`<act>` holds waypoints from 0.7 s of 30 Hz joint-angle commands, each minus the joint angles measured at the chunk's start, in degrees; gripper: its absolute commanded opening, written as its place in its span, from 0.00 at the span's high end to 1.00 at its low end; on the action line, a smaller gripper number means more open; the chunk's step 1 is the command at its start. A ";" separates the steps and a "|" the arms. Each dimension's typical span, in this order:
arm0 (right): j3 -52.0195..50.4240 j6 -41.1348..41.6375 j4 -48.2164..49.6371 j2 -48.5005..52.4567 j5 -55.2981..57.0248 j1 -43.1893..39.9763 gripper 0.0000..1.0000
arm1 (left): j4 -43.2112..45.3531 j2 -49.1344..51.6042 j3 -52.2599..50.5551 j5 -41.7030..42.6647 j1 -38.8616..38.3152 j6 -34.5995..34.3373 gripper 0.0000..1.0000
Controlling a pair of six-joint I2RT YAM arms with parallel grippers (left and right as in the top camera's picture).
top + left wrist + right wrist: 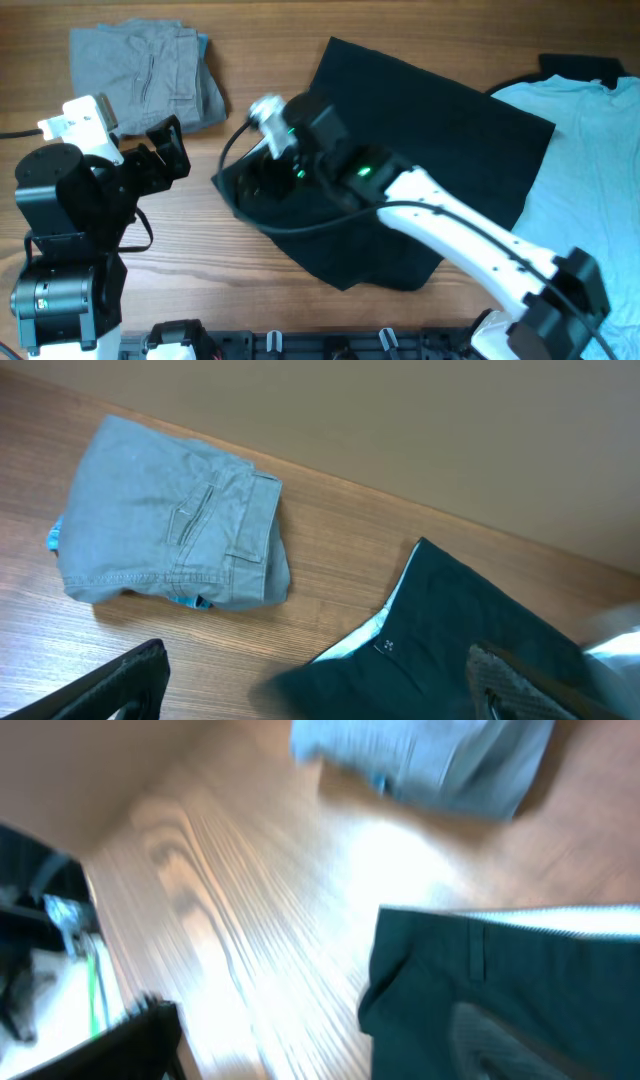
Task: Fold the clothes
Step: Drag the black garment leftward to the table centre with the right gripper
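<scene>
Overhead — black shorts (440, 130) | right tool (310, 1045) spread at edge | left tool (315, 685) spread — empty

Wooden table under me, plain wall behind.

The table (200, 290) is warm brown wood with long, streaky grain, and it fills the overhead view from edge to edge. From my left wrist I see its far edge meet a flat, bare tan wall (450, 430). From my right wrist, all blurred, a bright patch of light (390, 840) glares off the wood.
</scene>
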 commanded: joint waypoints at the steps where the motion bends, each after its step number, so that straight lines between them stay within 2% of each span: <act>1: 0.72 2.16 -2.36 -2.21 9.07 -2.49 0.01 | 0.20 -0.15 0.79 -1.36 -0.11 0.37 0.02; 3: 0.72 2.16 -4.98 -5.64 10.51 -6.78 0.00 | 0.63 1.07 0.79 -0.50 -0.37 0.52 0.05; 6: 0.72 3.91 -8.66 -12.70 11.28 -15.65 0.01 | 1.11 6.12 0.79 5.35 -3.21 3.54 0.12; 7: 0.72 4.98 -9.46 -14.62 11.28 -18.27 0.01 | 1.11 8.41 0.79 5.90 -4.70 3.56 0.17; 9: 0.72 7.58 -11.13 -19.32 10.75 -25.09 0.02 | 2.03 15.74 0.79 6.88 -9.75 5.99 0.34; 11: 0.72 8.35 -12.72 -22.67 9.92 -30.12 0.03 | 4.92 23.17 0.79 6.86 -14.62 8.96 0.43; 15: 0.72 8.39 -15.72 -25.57 9.94 -35.80 0.01 | 15.19 39.15 0.79 6.88 -21.88 13.33 0.45; 17: 0.72 9.57 -18.18 -25.64 9.73 -37.33 0.01 | 21.94 46.21 0.79 6.88 -23.93 13.46 0.25; 18: 0.72 9.51 -19.52 -25.44 9.79 -37.51 0.01 | 24.81 48.50 0.79 6.88 -24.57 13.46 0.19; 21: 0.70 9.44 -21.44 -24.83 9.75 -37.51 0.00 | 34.73 56.74 0.79 6.82 -25.99 14.12 0.17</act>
